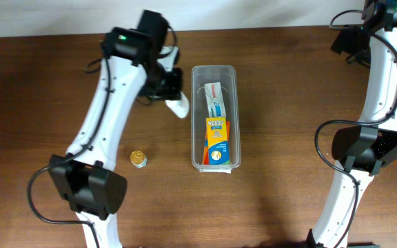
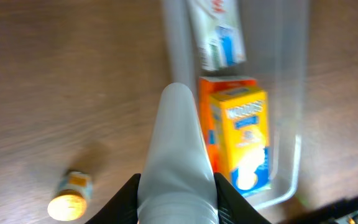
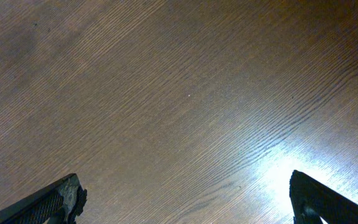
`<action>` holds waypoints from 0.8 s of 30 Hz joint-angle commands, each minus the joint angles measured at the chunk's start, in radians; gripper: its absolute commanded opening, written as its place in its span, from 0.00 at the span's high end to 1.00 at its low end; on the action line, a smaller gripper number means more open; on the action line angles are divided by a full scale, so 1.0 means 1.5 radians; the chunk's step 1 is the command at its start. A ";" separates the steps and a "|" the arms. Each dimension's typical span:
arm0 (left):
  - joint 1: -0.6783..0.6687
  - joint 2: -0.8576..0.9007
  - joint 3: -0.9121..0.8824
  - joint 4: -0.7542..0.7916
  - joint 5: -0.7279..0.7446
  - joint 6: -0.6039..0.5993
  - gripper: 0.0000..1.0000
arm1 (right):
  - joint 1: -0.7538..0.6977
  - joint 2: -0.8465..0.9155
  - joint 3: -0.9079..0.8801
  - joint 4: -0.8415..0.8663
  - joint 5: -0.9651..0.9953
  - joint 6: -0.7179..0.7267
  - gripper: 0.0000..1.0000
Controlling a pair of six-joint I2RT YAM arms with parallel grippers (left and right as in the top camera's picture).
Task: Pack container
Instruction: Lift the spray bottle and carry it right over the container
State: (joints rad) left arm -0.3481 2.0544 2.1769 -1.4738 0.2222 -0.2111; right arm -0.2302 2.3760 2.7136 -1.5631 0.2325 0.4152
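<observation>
The clear plastic container (image 1: 213, 70) stands at the table's middle. It holds a white and blue box (image 1: 214, 99) at the far end and a yellow box over an orange box (image 1: 217, 140) at the near end. My left gripper (image 1: 176, 98) is shut on a white tube (image 1: 179, 106), just left of the container. In the left wrist view the white tube (image 2: 178, 155) sits between the jaws, with the container's wall (image 2: 291, 168) and the yellow box (image 2: 244, 140) to its right. My right gripper (image 3: 182, 199) is open and empty over bare wood.
A small bottle with a gold cap (image 1: 138, 160) stands on the table left of the container; it also shows in the left wrist view (image 2: 69, 198). The right arm (image 1: 371, 138) stands at the table's right side, away from the container.
</observation>
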 commanded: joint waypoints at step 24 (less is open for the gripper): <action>-0.128 0.005 0.020 -0.011 -0.036 -0.150 0.75 | 0.000 0.006 0.012 0.001 0.012 0.004 0.02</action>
State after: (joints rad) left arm -0.4950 2.0544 2.1788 -1.4937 0.2092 -0.3519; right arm -0.2302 2.3760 2.7136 -1.5631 0.2325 0.4149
